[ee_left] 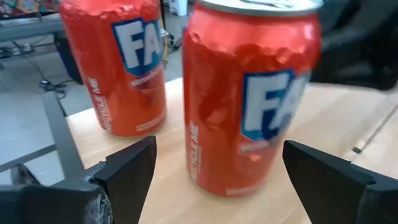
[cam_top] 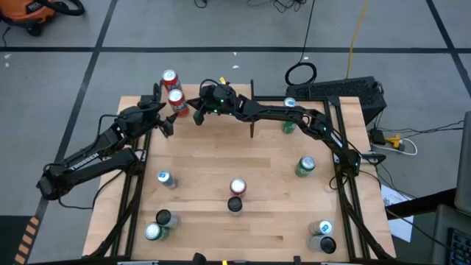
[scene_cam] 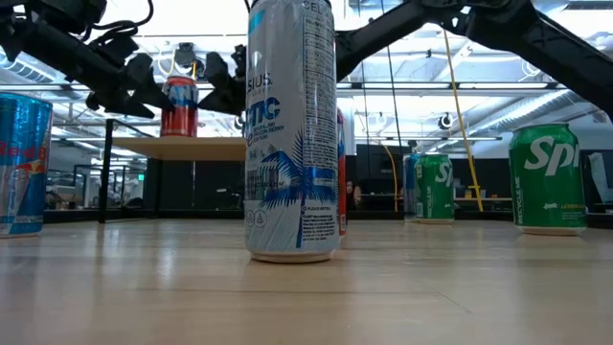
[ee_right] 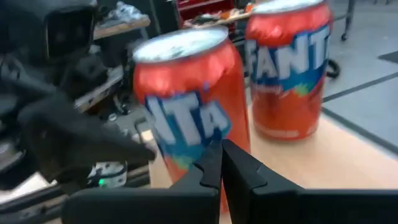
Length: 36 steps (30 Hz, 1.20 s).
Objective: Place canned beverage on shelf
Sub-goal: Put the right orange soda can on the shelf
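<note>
Two red Fanta cans stand upright on the small light-wood shelf (cam_top: 140, 103) at the table's far left: one farther back (cam_top: 169, 77), one nearer (cam_top: 175, 99). My left gripper (cam_top: 163, 119) is open. In the left wrist view its fingers (ee_left: 134, 168) stand on either side of the nearer can (ee_left: 249, 99) with a gap showing. My right gripper (cam_top: 197, 110) is shut. It comes at the nearer can (ee_right: 186, 112) from the table's right, with its tips (ee_right: 221, 162) at the can's side. The low view shows one red can (scene_cam: 179, 105) on the shelf board (scene_cam: 192, 147). My right gripper's shut fingertips (ee_right: 211, 165) lie level in front of the nearer can's side wall (ee_right: 180, 149), about halfway up. I cannot tell whether they touch it. The can stands upright on the shelf board.
Several other cans stand about the table: a white and blue one (scene_cam: 292, 125) close to the low camera, green Sprite cans (scene_cam: 546, 177) at the right, and a Red Bull can (scene_cam: 19, 163) at the left. A black shelf upright (cam_top: 252, 110) stands under the right arm.
</note>
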Available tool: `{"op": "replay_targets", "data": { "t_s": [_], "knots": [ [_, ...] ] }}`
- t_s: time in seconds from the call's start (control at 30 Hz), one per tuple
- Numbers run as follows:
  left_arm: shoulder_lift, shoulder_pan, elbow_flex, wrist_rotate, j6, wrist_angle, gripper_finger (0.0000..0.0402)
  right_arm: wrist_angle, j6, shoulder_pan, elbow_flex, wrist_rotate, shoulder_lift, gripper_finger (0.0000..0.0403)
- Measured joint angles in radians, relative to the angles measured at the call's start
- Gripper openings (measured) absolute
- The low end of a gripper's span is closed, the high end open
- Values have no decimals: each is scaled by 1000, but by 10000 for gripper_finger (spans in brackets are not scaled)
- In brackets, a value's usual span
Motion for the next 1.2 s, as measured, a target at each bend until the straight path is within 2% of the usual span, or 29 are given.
{"op": "replay_targets", "data": {
  "t_s": [0.33, 0.63, 0.73, 0.9, 1.1, 1.2],
  "knots": [
    [9, -2, 0, -15, 1, 19, 345, 102, -7, -11, -1, -28, 47, 0],
    [12, -3, 0, -4, 21, 34, 345, 115, -31, -21, -1, -50, 54, 0],
    [12, -3, 0, -4, 21, 31, 345, 67, -31, -14, -1, 25, 51, 0],
    [11, -3, 0, -41, 19, 1, 345, -114, -71, 6, -2, 134, -13, 0],
    [-38, -3, 0, -103, -6, -38, 342, -420, -138, 38, -1, 159, -109, 0],
    [-93, -3, 0, -106, -6, -67, 318, -491, -150, 51, -28, 159, -137, 0]
  ]
}}
